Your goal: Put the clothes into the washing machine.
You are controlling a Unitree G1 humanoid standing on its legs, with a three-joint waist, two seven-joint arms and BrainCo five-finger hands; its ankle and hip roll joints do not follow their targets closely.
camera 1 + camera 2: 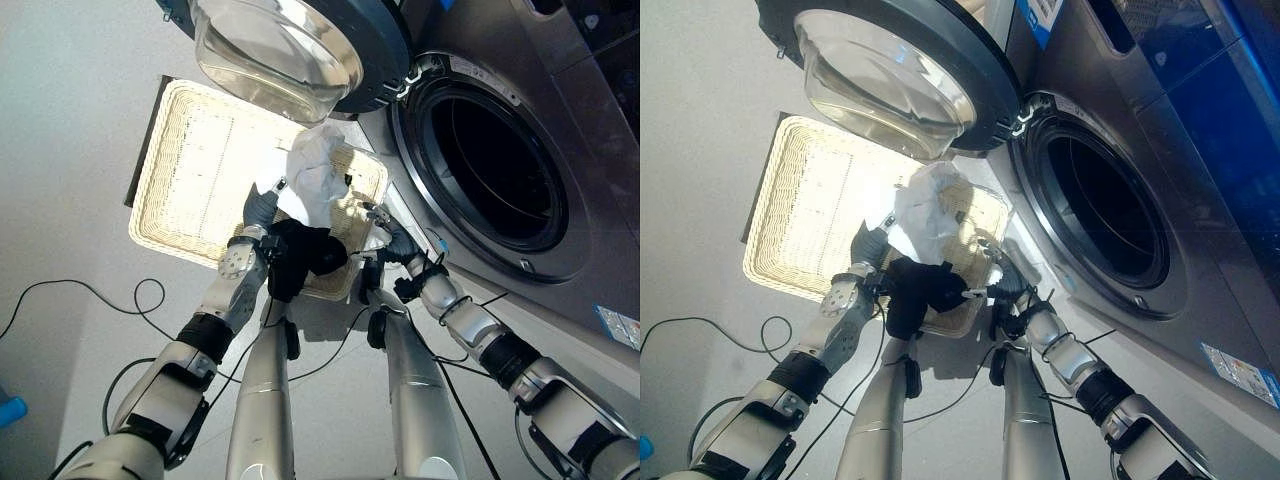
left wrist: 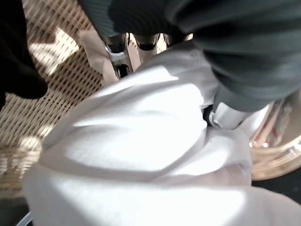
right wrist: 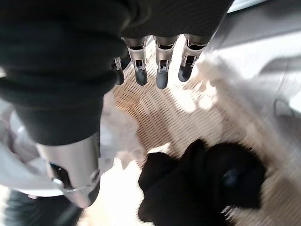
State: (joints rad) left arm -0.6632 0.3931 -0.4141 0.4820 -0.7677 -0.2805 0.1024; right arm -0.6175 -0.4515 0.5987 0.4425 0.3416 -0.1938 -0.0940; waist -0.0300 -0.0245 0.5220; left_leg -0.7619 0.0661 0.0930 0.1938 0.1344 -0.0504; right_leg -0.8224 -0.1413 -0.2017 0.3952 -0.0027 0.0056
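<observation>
The floor point(image 1: 70, 130) you worked over was plain pale grey and smooth, and the grey front of the washing machine point(image 1: 590, 150) rose along the robot's right side. Its round door point(image 1: 290, 45), with a clear domed window in a dark ring, stood swung open over the far edge of the basket, and the drum opening point(image 1: 495, 160) beside it was dark inside. A pale woven basket point(image 1: 190, 170), rectangular, sat on the floor just beside the machine's front.

Your left hand point(image 1: 262, 205) was over the basket, fingers and thumb curled into a white garment point(image 1: 315, 180) that it held bunched up above the basket, below the open door. The left wrist view showed white cloth point(image 2: 141, 155) pressed close against that hand, with the wicker behind it. A black garment point(image 1: 305, 255) hung over the near rim of the basket, between the two arms and just beside the left wrist.

Your right hand point(image 3: 160, 63) hovered over the near right corner of the basket with its fingers straight and spread, holding nothing; the black cloth point(image 3: 207, 183) lay below it on the weave.
</observation>
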